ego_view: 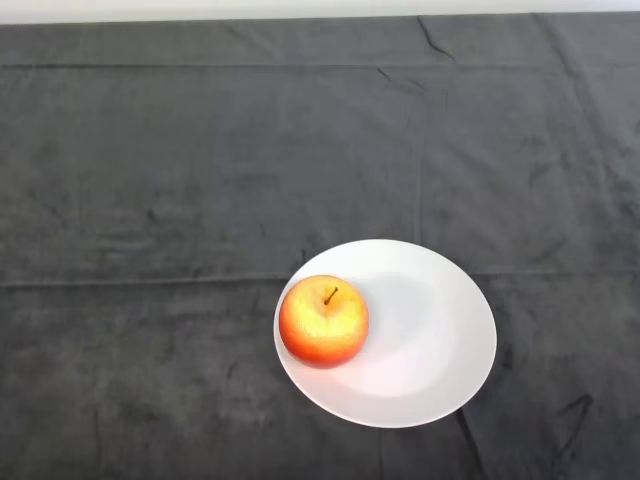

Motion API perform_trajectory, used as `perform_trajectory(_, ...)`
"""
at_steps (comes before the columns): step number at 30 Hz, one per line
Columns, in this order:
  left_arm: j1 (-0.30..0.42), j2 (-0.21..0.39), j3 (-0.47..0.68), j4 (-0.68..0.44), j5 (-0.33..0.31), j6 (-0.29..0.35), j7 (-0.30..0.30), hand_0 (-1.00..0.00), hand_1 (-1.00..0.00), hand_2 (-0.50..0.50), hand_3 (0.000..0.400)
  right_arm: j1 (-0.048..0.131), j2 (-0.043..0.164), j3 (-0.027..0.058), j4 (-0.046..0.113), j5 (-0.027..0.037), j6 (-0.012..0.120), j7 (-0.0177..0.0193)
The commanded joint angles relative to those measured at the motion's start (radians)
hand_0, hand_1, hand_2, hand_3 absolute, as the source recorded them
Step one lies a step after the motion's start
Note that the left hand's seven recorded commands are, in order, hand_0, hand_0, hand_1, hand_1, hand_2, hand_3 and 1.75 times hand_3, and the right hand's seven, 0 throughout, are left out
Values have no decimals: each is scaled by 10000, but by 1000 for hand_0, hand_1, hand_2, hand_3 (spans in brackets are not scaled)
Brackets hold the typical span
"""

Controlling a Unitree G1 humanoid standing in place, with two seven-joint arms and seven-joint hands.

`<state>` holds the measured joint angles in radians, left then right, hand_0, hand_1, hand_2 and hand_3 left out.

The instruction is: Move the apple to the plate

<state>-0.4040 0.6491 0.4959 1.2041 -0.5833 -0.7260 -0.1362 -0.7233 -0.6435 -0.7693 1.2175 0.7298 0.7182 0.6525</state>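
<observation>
A red and yellow apple [323, 320] stands upright, stem up, on the left part of a white round plate [430, 335]. The apple slightly overlaps the plate's left rim. The plate rests on the dark cloth a little right of centre, towards the near side of the table.
The dark grey cloth [200, 180] covers the whole table and shows a few creases. The table's far edge [320, 14] runs along the top of the view, with a pale strip behind it.
</observation>
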Motion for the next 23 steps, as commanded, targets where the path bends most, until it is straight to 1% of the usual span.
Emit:
perform_trajectory(1, -2, 571, 320, 285, 10, 142, -108, 0, 0, 0, 0, -130, -247, -149, 49, 154, -41, 90)
perform_trajectory(23, -73, 488, 539, 307, 393, 145, -151, 0, 0, 0, 0, -132, -249, -150, 55, 148, -43, 95)
